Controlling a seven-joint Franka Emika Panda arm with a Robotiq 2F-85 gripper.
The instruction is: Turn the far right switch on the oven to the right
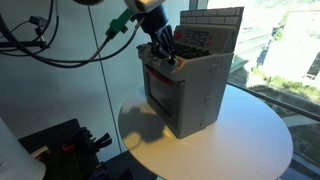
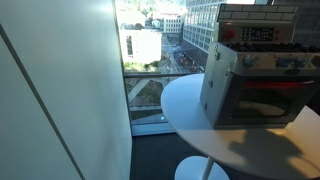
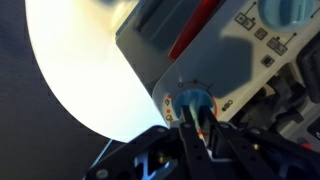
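Gripper (image 1: pixel 163 52) is up at the oven (image 1: pixel 190 95) control strip, nose-on to a blue knob (image 3: pixel 195 102), probably so a wrist roll turns it. It's clamped now. Oven sits on the round table (image 1: pixel 250 135).

We count one oven (image 1: pixel 190 90) and one round table (image 1: pixel 250 140), both showing in both exterior views, and one gripper (image 1: pixel 165 52). In the wrist view we make out two blue knobs (image 3: pixel 193 103) and several small printed symbols (image 3: pixel 260 33). The black cables (image 1: pixel 50 45) are too tangled to count.
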